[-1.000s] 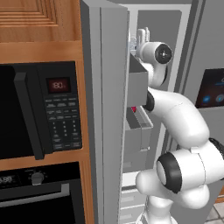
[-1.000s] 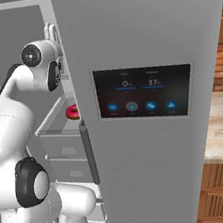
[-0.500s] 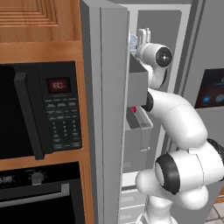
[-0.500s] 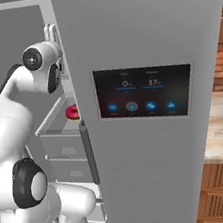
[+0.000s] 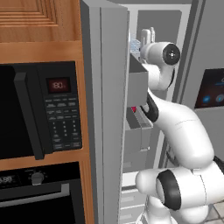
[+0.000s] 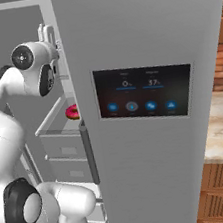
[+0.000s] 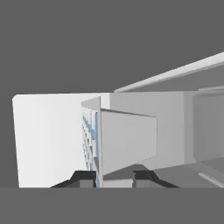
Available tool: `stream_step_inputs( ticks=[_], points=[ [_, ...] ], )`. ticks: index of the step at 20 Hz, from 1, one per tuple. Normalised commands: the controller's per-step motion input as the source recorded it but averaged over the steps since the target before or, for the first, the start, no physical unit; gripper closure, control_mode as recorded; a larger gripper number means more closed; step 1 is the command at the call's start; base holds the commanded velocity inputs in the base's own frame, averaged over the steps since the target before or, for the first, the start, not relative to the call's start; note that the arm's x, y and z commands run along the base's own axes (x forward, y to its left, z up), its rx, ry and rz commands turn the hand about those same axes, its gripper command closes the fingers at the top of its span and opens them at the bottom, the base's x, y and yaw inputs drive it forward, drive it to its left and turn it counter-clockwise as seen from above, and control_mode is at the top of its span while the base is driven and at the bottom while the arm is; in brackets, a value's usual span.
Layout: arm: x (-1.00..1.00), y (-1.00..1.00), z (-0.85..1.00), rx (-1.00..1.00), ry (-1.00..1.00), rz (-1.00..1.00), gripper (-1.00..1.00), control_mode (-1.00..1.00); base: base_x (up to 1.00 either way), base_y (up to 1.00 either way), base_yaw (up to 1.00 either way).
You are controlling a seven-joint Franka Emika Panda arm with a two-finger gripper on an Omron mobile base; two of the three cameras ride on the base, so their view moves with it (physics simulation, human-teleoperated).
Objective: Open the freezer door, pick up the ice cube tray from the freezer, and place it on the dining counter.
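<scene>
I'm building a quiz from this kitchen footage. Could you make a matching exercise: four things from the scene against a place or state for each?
Things:
1. ice cube tray
2. freezer door
3. pink donut
4. microwave

Places or states:
A. swung open
B. on a freezer shelf above grey bins
C. set into wooden cabinetry, left of the freezer
D. clamped on edge between the gripper's fingertips

Pairs: 1-D, 2-A, 3-B, 4-C

Pale gridded ice cube tray (image 7: 89,135) betw. gripper (image 7: 114,178) tips, inside tall freezer (image 5: 159,52); round donut (image 6: 73,111) on shelf below; microwave (image 5: 39,109) left of open door (image 5: 105,109).
</scene>
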Motion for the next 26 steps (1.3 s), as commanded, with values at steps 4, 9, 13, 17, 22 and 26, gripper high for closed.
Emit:
stream_step_inputs(
  ticks=[4,9,13,17,22,26],
  points=[
    [-0.81,0.0,0.0,0.0,0.0,0.0,1.0,-1.0,0.0,0.0,0.0],
    [-0.9,0.0,0.0,0.0,0.0,0.0,1.0,-1.0,0.0,0.0,0.0],
    [-0.87,0.0,0.14,0.0,0.0,0.0,1.0,-1.0,0.0,0.0,0.0],
    [-0.8,0.0,0.25,0.0,0.0,0.0,1.0,-1.0,0.0,0.0,0.0],
    [-0.65,0.02,0.11,0.0,0.08,0.0,1.0,-1.0,0.0,0.0,0.0],
    [-0.66,0.01,0.1,0.0,0.14,0.0,1.0,-1.0,0.0,0.0,0.0]
  ],
)
